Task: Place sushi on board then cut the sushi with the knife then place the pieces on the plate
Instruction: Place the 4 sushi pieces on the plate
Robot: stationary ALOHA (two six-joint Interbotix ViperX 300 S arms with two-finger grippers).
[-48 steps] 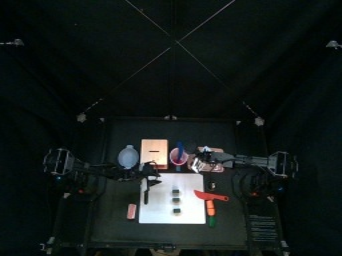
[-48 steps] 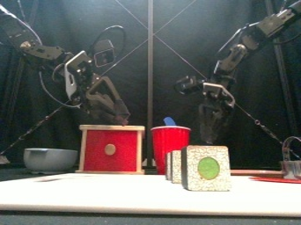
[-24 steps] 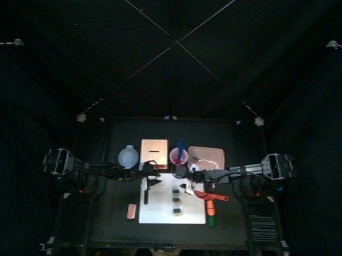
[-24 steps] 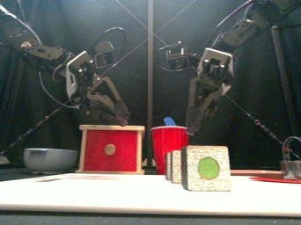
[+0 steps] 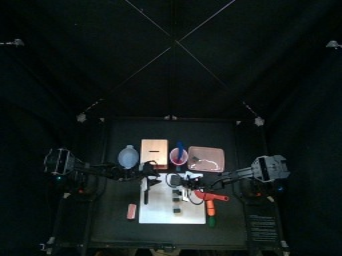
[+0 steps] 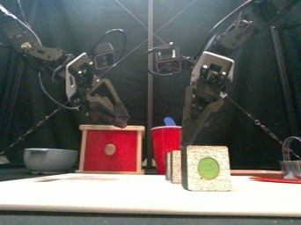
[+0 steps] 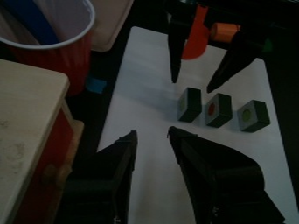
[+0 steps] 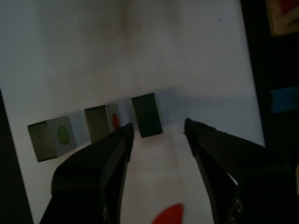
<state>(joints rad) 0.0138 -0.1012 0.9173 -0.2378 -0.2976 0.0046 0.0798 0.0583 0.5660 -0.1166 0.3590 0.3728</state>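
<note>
Three dark green sushi pieces (image 5: pixel 175 206) stand in a row on the white cutting board (image 5: pixel 158 215); the front view shows the nearest piece (image 6: pixel 207 168) with its green-centred face. The red knife (image 5: pixel 213 201) lies on the board's right part. My right gripper (image 5: pixel 182 185) hangs open over the far end of the row, its jaws astride the end piece (image 8: pixel 147 115) and above it. My left gripper (image 5: pixel 156 181) hovers open and empty at the board's far left edge, beside the right gripper (image 7: pixel 205 80). The pink plate (image 5: pixel 206 157) lies behind the board.
Behind the board stand the wooden box (image 6: pixel 112 148) with its red drawer front, the red cup (image 6: pixel 171 146) holding a blue knife, and the blue-grey bowl (image 6: pixel 49 159) at the left. A small reddish thing (image 5: pixel 132 210) lies left of the board. The metal cutter (image 6: pixel 290 155) stands far right.
My right arm has swung from above the pink plate leftward and forward, over the sushi row on the board. The left arm has stayed put.
</note>
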